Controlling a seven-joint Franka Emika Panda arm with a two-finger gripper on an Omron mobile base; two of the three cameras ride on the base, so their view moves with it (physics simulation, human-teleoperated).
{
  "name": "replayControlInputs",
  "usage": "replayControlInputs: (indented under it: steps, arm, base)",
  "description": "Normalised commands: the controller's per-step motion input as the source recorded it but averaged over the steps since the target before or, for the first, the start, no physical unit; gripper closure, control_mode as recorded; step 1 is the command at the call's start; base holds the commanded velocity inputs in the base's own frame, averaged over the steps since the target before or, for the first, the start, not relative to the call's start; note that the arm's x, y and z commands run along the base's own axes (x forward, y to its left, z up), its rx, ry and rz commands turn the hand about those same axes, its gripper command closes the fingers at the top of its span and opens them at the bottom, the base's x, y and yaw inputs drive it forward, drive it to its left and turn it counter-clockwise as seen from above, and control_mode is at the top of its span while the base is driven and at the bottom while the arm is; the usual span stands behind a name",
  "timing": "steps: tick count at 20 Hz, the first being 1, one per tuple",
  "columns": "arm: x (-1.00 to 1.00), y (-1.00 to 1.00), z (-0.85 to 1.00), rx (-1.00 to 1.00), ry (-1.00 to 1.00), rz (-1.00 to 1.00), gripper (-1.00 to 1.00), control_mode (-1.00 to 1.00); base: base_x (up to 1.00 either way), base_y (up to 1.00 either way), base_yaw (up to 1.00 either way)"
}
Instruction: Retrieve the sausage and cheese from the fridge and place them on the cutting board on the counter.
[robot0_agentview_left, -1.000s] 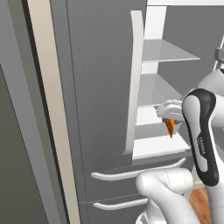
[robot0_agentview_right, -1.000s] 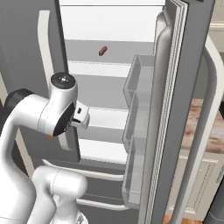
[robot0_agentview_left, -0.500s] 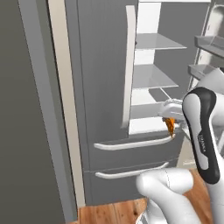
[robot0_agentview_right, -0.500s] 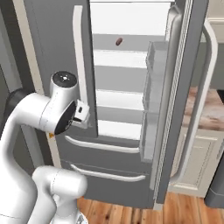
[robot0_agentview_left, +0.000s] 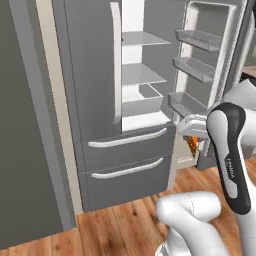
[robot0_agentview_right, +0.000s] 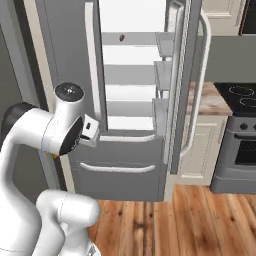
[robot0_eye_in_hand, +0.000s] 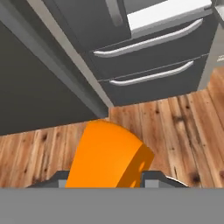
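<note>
Cheese in our fingers, sausage on its shelf

Our fingers (robot0_eye_in_hand: 105, 177) are clamped on the orange cheese (robot0_eye_in_hand: 107, 157) (the wedge rises between the two tips), held over the wooden floor (robot0_eye_in_hand: 175, 118) in front of the fridge (robot0_agentview_left: 95, 100). We see the fridge's right door swung open, and the sausage (robot0_agentview_right: 121, 37) lies on an upper shelf about midway between its front and back edges. Both drawers below are closed.

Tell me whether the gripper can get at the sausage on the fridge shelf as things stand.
Probably not yet. The gripper is shut on the cheese, low in front of the drawers, while the sausage lies on an upper shelf; the open door leaves the way free.
</note>
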Motion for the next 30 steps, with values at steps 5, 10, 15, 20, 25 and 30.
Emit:
replayControlInputs:
  steps: [5,10,15,20,25,30]
  arm:
    - [0.0,0.0,0.0,0.0,0.0,0.0,1.0,1.0]
    - [0.0,0.0,0.0,0.0,0.0,0.0,1.0,1.0]
    - [0.0,0.0,0.0,0.0,0.0,0.0,1.0,1.0]
    - [0.0,0.0,0.0,0.0,0.0,0.0,1.0,1.0]
    - [0.0,0.0,0.0,0.0,0.0,0.0,1.0,1.0]
    - [0.0,0.0,0.0,0.0,0.0,0.0,1.0,1.0]
  base:
    - [-0.18,0.0,-0.83]
    - [-0.08,0.0,-0.85]
    - [-0.02,0.0,-0.81]
    - [0.0,0.0,-0.75]
    - [0.0,0.0,-0.73]
    - [0.0,0.0,-0.73]
